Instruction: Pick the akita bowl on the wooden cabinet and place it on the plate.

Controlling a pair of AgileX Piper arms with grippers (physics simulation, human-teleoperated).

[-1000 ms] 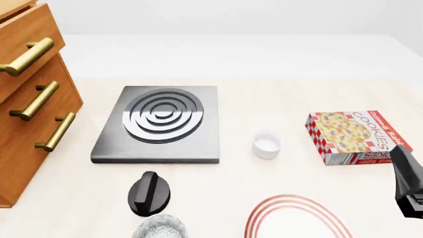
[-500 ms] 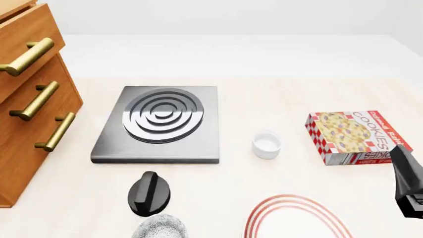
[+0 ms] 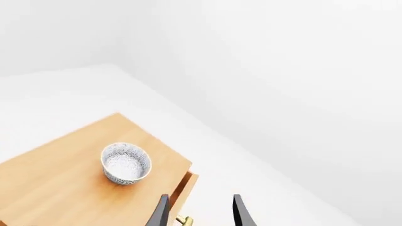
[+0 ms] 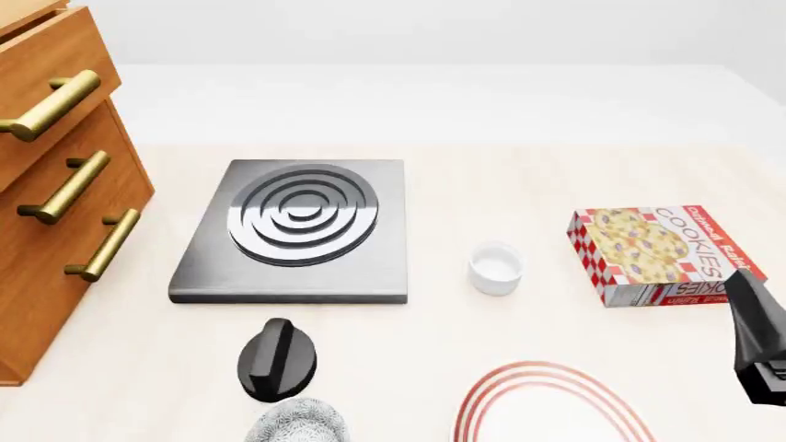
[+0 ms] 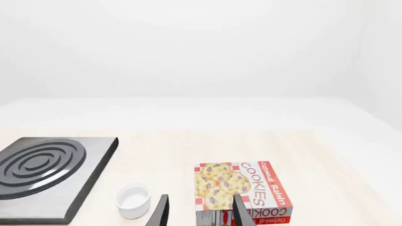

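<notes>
The akita bowl point(image 3: 125, 163), white with fine grey speckles, stands upright on the flat top of the wooden cabinet point(image 3: 56, 188). My left gripper point(image 3: 199, 214) hovers high above the cabinet's front edge, off to one side of the bowl, open and holding nothing. The front view shows only the cabinet's drawer fronts point(image 4: 55, 212) at the left, not its top or the bowl. The plate point(image 4: 553, 405), white with red rings, lies at the table's near edge, partly cut off. My right gripper point(image 5: 199, 214) is open and empty near the cookie box; its dark body point(image 4: 759, 341) shows at the right edge.
A grey stove slab point(image 4: 294, 230) sits mid-table, with a small white cup point(image 4: 495, 268) to its right. A cookie box point(image 4: 664, 253) lies at the right. A black knob-like object point(image 4: 276, 357) and a second speckled bowl point(image 4: 298, 424) sit near the front edge.
</notes>
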